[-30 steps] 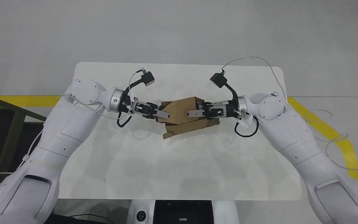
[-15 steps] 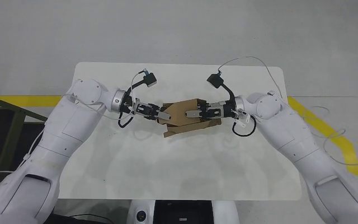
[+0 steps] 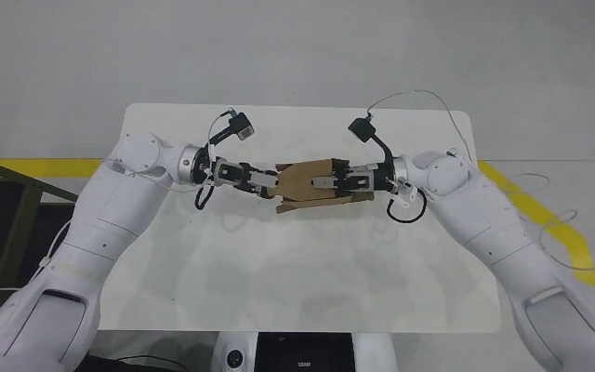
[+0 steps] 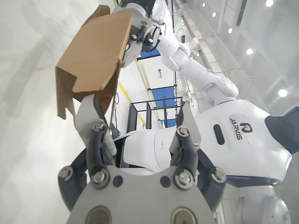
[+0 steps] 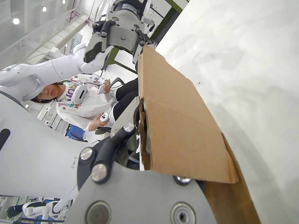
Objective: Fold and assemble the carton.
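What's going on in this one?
A two-armed robot holds a partly folded brown cardboard carton between its arms over the white table. The right end effector is clamped on one end of it. The left end effector is open at the opposite end, with one finger at the carton's edge. The carton is not yet assembled.

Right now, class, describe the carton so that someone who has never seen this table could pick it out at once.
Start at the white table and look to its middle, between the two arms. There the carton, half folded with loose flaps, is held by the right pincer, the open left pincer at its other end. It is the only brown cardboard thing there.
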